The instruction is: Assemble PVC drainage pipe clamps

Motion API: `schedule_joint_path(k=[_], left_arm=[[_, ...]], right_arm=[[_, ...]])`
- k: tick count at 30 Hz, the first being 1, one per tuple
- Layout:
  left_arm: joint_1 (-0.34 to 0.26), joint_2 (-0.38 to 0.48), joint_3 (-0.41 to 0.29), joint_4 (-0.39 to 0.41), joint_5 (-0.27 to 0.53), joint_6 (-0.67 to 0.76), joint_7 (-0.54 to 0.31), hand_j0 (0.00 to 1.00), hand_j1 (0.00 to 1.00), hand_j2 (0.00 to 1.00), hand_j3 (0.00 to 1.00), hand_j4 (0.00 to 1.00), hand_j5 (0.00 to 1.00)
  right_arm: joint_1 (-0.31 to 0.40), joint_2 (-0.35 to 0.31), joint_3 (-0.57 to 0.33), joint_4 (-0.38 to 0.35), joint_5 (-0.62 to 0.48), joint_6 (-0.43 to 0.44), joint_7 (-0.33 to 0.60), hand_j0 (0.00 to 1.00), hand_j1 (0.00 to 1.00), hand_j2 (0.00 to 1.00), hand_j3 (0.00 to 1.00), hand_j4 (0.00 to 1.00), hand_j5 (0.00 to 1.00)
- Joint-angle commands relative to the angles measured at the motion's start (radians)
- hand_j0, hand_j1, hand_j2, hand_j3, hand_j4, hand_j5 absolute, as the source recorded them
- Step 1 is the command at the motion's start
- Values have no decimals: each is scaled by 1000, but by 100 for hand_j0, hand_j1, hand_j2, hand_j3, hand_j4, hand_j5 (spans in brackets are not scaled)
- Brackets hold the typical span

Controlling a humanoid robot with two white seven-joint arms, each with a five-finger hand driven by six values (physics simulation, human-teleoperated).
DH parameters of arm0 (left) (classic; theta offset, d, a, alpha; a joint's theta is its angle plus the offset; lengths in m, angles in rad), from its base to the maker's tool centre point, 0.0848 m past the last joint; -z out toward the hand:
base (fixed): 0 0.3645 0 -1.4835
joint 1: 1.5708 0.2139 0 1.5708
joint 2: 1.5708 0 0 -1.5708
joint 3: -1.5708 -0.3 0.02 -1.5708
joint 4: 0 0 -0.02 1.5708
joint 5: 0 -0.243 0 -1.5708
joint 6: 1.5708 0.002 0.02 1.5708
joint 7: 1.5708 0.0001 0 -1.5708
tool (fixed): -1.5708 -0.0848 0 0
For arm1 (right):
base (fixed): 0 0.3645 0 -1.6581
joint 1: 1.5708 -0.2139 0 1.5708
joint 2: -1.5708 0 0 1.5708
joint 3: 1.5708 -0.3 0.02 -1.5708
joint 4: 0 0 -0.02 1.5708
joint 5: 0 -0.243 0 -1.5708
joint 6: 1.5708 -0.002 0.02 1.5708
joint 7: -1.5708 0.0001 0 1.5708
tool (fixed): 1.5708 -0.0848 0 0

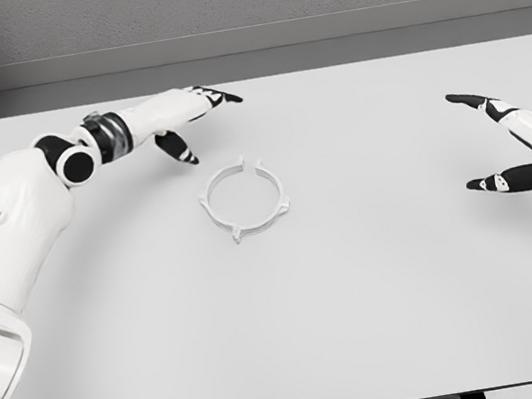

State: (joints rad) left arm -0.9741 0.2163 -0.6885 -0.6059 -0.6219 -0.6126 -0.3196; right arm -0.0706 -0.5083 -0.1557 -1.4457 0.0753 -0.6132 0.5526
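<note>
Two hands show open and empty: your left hand (194, 113) hovers just beyond the ring (244, 200) mid-tabletop (387, 322), your right hand (516, 145) near the right edge.

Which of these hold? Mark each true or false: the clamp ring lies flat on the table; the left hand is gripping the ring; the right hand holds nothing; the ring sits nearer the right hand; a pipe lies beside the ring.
1. The clamp ring lies flat on the table. True.
2. The left hand is gripping the ring. False: it hovers above and left of the ring, fingers spread, holding nothing.
3. The right hand holds nothing. True.
4. The ring sits nearer the right hand. False: it is nearer the left hand.
5. A pipe lies beside the ring. False: no pipe is visible.
</note>
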Motion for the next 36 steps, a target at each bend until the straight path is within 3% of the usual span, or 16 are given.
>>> schedule_joint_path(k=[1,12,36], left_arm=[[2,-15,3,9,7,2,0,100,100,100,100,100,100],[2,-37,7,47,4,2,2,100,100,100,100,100,100],[8,-68,6,47,4,2,0,100,100,100,100,100,100]], right_arm=[[0,-1,1,-1,-8,2,0,100,100,100,100,100,100],[0,-2,-1,4,-8,2,0,100,100,100,100,100,100],[2,-2,-1,2,-8,2,0,100,100,100,100,100,100]])
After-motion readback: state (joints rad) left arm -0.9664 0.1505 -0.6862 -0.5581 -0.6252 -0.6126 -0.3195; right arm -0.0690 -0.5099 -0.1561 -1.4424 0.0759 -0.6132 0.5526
